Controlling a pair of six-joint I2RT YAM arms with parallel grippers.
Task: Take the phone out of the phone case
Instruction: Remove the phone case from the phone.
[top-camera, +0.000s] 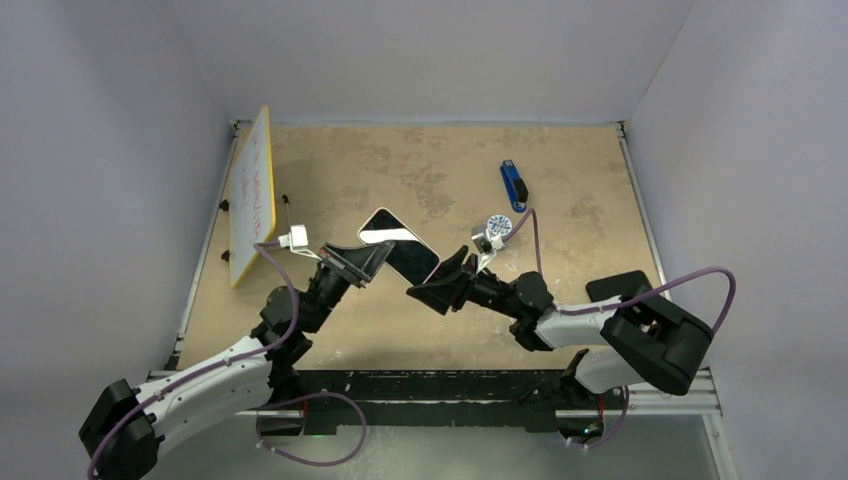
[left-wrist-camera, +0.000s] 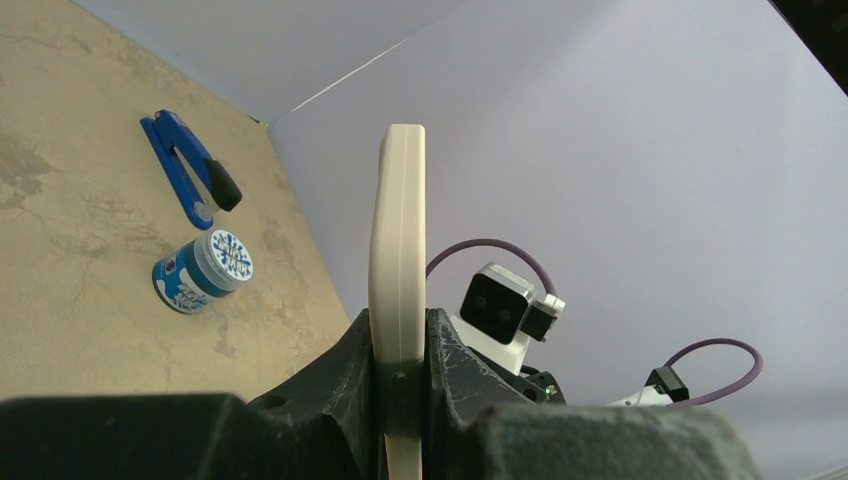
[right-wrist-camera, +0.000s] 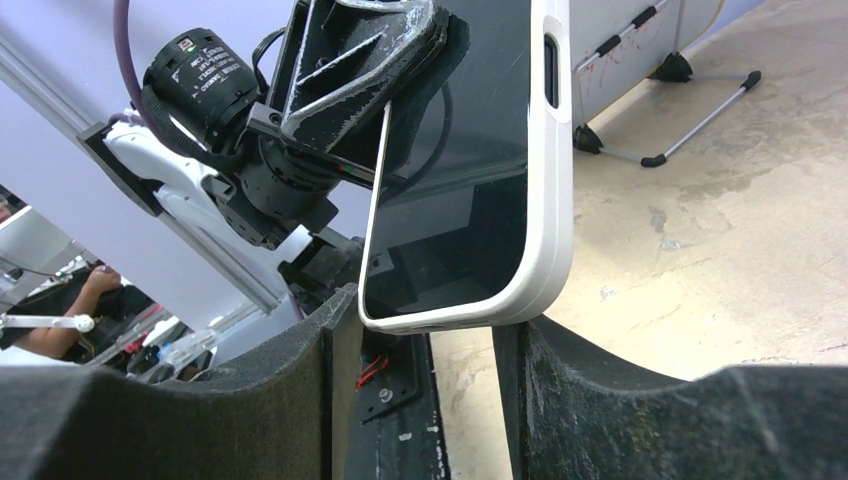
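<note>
The tabletop (top-camera: 450, 170) carried nothing of the task itself: the phone (top-camera: 400, 245) was held in the air above it, between the two arms, well clear of the surface. The left hand (top-camera: 365, 260) was clamped almost fully closed on one end of it, and in the left wrist view the cream edge of the phone case (left-wrist-camera: 398, 250) stood upright between its fingers (left-wrist-camera: 345, 370).

The right hand (right-wrist-camera: 425, 340) had its jaws partway apart around the opposite end. The case's rounded corner sat between the two pads (right-wrist-camera: 335, 350), at or very near contact. Whether they pressed on it could not be told.

The dark glass was fully seated inside the white rim, so the separation had not begun. The step in hand looked like setting up a two-handed hold.

The next move probably called for the right hand to catch only the lip of the case at that corner and peel it back. The left hand would have to brace the phone against twisting or slipping.

A blue stapler (top-camera: 513, 185) and a small tin (top-camera: 497, 228) lay well apart, at the far side.
</note>
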